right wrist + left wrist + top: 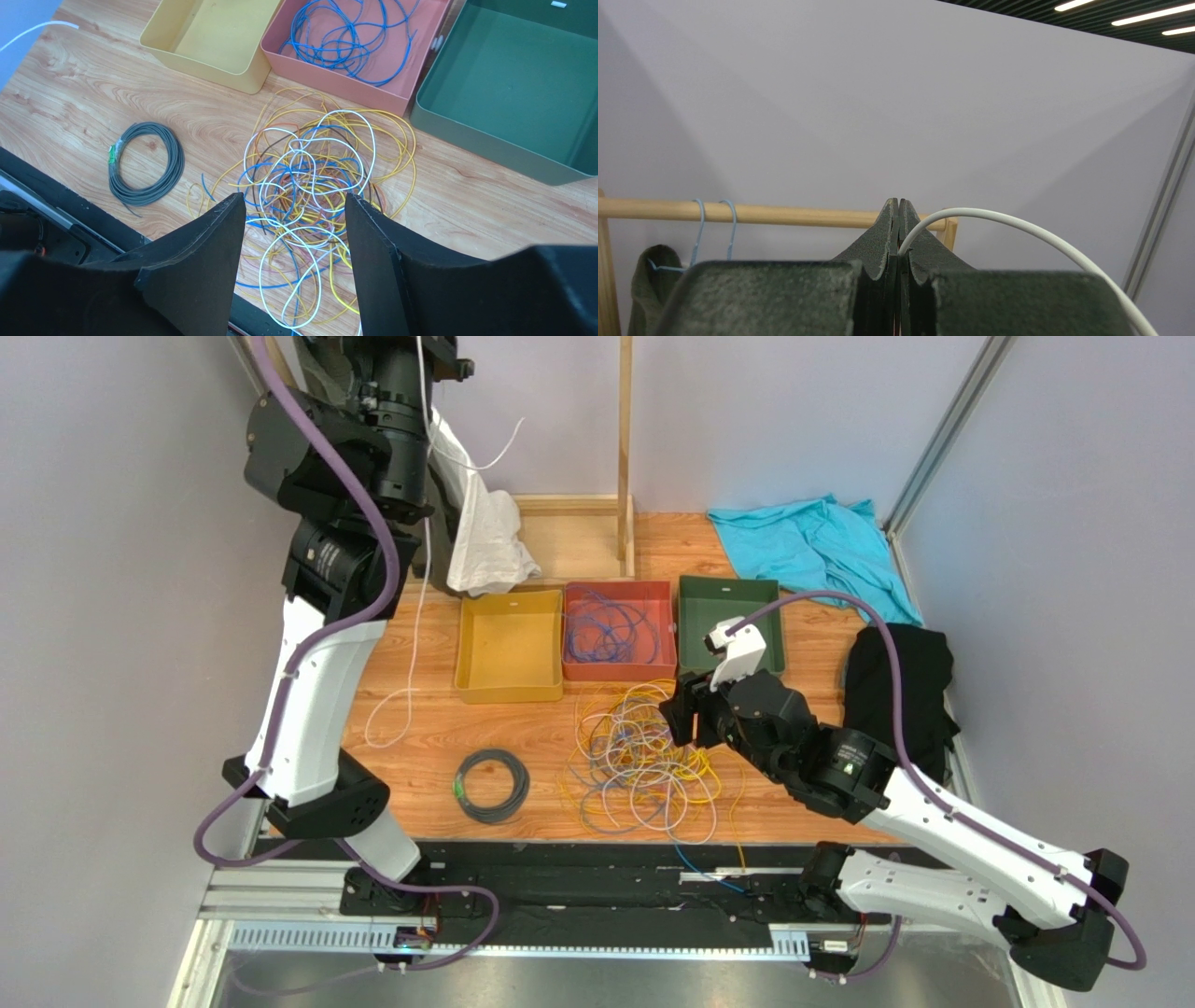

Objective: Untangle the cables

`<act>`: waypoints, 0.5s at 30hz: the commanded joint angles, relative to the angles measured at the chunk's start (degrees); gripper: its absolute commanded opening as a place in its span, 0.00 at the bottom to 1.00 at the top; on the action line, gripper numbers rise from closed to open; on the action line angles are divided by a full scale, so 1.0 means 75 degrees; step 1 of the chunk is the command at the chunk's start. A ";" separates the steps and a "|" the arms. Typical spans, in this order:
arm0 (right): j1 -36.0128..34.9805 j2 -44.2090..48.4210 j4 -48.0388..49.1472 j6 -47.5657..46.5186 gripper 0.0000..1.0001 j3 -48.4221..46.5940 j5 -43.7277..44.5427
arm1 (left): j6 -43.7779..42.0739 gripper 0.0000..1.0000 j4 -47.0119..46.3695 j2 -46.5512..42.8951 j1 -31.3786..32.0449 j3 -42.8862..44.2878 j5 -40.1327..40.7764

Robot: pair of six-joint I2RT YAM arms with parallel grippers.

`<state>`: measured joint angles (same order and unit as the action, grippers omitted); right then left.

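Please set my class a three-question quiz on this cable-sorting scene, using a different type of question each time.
1. True or false: the left gripper is shut on a white cable.
2. Which colour of tray holds the blue cable? A yellow, B red, C green.
3. Fill the gap: the right gripper hovers ____ above the tangle of cables.

Key
1. True.
2. B, the red tray.
3. Open.
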<state>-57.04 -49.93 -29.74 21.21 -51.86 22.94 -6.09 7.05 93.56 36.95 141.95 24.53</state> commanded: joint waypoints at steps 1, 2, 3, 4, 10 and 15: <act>-0.0012 0.0130 0.0144 0.0066 0.59 0.0105 0.0094 | 0.0225 0.00 -0.0658 0.0017 -0.0157 0.0386 -0.0119; -0.0012 0.0119 0.0145 0.0055 0.59 0.0105 0.0082 | 0.0214 0.00 -0.0670 0.0053 -0.0180 0.0421 -0.0119; -0.0024 0.0130 0.0168 0.0043 0.59 0.0105 0.0082 | 0.0226 0.00 -0.0705 0.0134 -0.0204 0.0456 -0.0131; -0.0024 0.0119 0.0180 -0.0004 0.59 0.0105 0.0082 | 0.0179 0.00 -0.0798 0.0181 -0.0239 0.0526 -0.0131; -0.0012 0.0130 0.0168 -0.0180 0.59 0.0105 0.0141 | 0.0353 0.00 -0.1326 0.0533 -0.0660 0.0748 -0.0318; -0.0012 0.0212 0.0191 -0.0215 0.59 0.0199 0.0211 | 0.0566 0.00 -0.1572 0.0721 -0.0907 0.0878 -0.0377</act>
<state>-57.04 -49.69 -29.76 20.67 -50.98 23.16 -3.81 -0.86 98.10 31.40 146.85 22.96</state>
